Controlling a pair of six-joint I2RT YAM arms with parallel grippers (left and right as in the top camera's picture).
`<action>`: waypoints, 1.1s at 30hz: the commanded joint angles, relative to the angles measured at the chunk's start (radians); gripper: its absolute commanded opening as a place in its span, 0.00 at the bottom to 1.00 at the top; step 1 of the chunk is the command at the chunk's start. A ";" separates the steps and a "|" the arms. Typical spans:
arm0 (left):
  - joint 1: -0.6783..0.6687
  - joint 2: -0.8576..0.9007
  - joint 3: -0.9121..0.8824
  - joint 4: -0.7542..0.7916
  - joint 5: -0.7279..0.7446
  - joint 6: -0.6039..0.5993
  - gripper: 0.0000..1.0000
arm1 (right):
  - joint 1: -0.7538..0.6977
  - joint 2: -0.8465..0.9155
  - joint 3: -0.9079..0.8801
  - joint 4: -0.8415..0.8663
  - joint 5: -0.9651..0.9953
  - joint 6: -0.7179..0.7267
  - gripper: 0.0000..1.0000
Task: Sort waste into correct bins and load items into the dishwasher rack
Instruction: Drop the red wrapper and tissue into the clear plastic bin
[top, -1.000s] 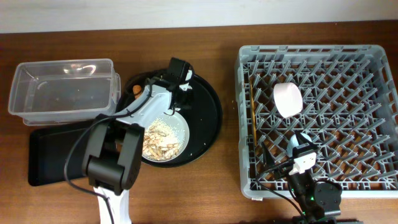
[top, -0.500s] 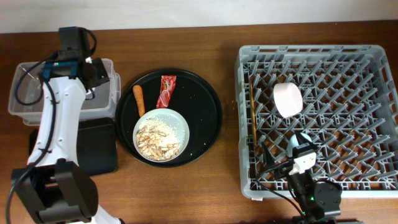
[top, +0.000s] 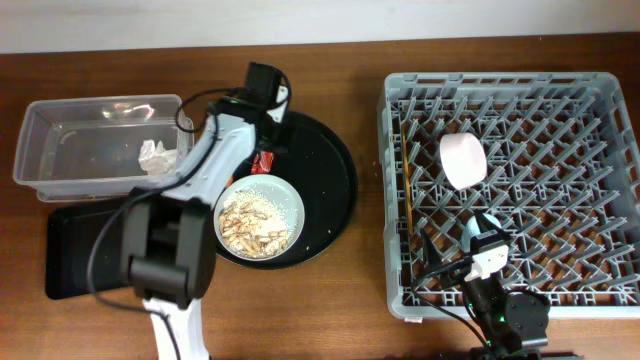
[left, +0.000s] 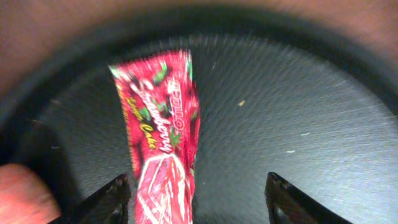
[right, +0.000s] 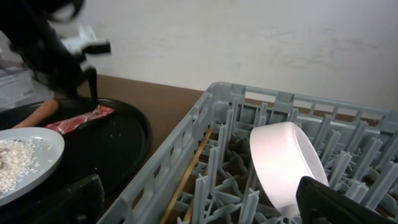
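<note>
Gripper of right arm (right: 199, 186) at bottom right of overhead frame, over near edge of large square grey plastic rack (top: 600, 88); fingers spread wide, nothing between them. Round white plate (top: 291, 196) lower centre-left, heaped with loose white rice and beige scraps (top: 250, 222), sitting on large round black tray (top: 335, 170). Shallow black rectangular tray (top: 70, 255) at lower left.

Mid-frame: left gripper (left: 196, 190) low over round tray, fingers apart, gripping nothing. Red printed wrapper (left: 163, 143) lies flat on that tray, its lower end between the fingers, closest to the finger at left of wrist view. Short orange stick (right: 36, 112) just beside wrapper.

In rack: small white bowl (top: 463, 160) tilted among pegs; thin wooden chopsticks (top: 407, 195) along left wall.

Upper left: clear plastic rectangular tub (top: 100, 104) holding crumpled white tissue (top: 155, 158).
</note>
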 joint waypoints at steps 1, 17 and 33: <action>0.013 0.093 0.012 0.009 -0.032 0.023 0.66 | -0.007 -0.007 -0.009 0.001 -0.012 0.001 0.98; 0.267 -0.101 0.224 -0.380 -0.093 -0.274 0.00 | -0.007 -0.006 -0.009 0.001 -0.012 0.001 0.98; 0.180 -0.101 0.075 -0.245 -0.148 -0.215 0.51 | -0.007 -0.006 -0.009 0.001 -0.012 0.001 0.98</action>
